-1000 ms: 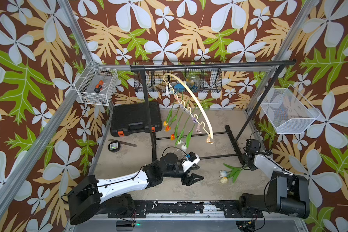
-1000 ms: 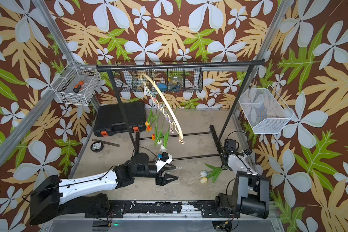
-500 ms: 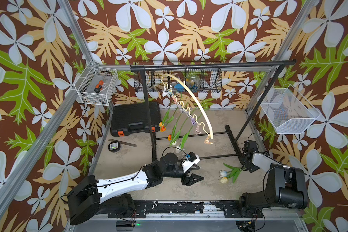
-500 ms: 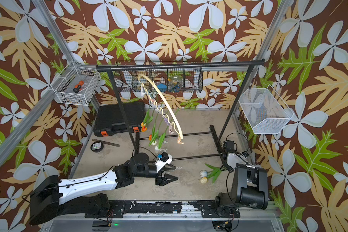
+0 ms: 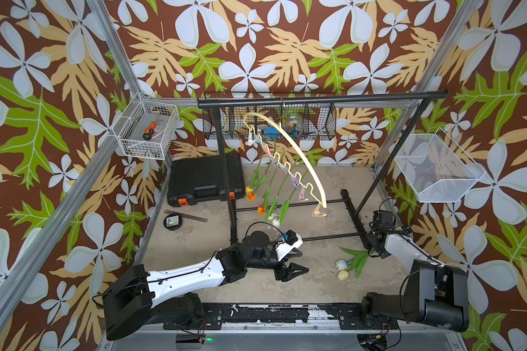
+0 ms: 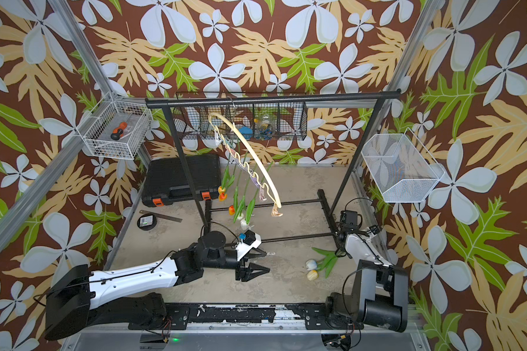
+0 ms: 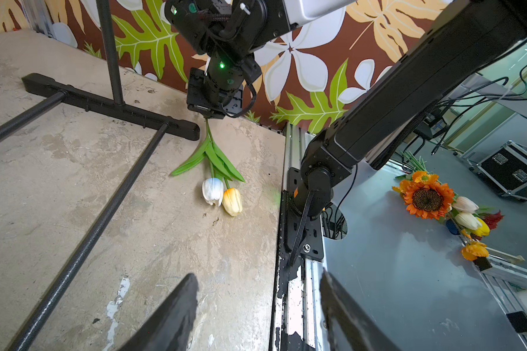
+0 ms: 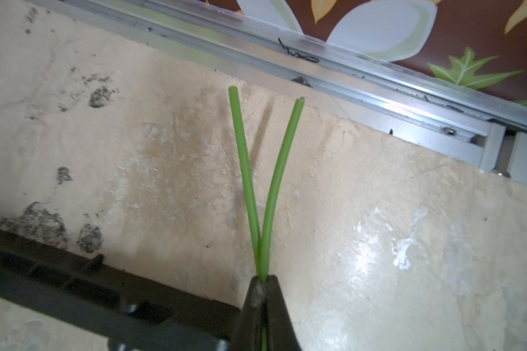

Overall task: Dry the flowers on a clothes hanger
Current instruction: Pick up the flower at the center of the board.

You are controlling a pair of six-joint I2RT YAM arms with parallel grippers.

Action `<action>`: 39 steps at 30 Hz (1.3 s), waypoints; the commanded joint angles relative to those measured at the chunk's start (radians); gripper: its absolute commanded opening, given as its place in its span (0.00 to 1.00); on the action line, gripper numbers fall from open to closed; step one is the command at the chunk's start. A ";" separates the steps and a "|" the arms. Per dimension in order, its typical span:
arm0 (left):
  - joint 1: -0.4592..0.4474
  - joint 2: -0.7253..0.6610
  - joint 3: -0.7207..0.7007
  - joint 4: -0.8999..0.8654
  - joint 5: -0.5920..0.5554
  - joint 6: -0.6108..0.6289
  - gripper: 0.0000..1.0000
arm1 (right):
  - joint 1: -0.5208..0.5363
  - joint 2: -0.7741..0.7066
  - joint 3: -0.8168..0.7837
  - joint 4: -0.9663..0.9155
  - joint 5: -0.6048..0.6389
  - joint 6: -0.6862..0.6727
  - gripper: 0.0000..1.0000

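Right gripper [image 8: 263,281]: clamped shut on two green stems [image 8: 246,182], pinched together at the jaw tips and splayed apart beyond them.
Left gripper [image 5: 289,269]: wide and empty, hovered low near the middle of the front edge of the bench [image 5: 317,288].
Loose flowers [image 7: 222,196]: lay flat near the bench's right edge, toward the front, white head and yellow head side by side.
Clothes hanger [image 5: 298,152]: hung tilted from the black rack [image 5: 317,98] over the middle of the bench, with several tulips [image 5: 260,209] clipped head-down and pegs [image 5: 318,212] at the low end apparently free.
Step in hand: judged to be the pick-up of the last pair, with the grip made and the lift not yet begun.
Doing it well: probably called for a slow, straight lift, with the heads kept clear of the rack's foot [image 7: 110,111] just beside. Looked to leave enough stem past the jaws for a peg to bite. Likely needed the two stems parted, one per peg.
Risk: thin, smooth stems, liable to swivel or slip in the pinch.
Right wrist view alone: showed both stems caught, not one.
Left wrist view alone: showed the heads and leaves close up, resting on the bench.
Top views alone: showed the hanger and its pegs, but hid the pinch under the wrist.
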 commanded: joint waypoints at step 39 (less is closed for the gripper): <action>-0.001 -0.138 0.004 0.039 -0.187 0.033 0.65 | 0.086 -0.773 -0.279 0.727 -1.237 -0.430 0.00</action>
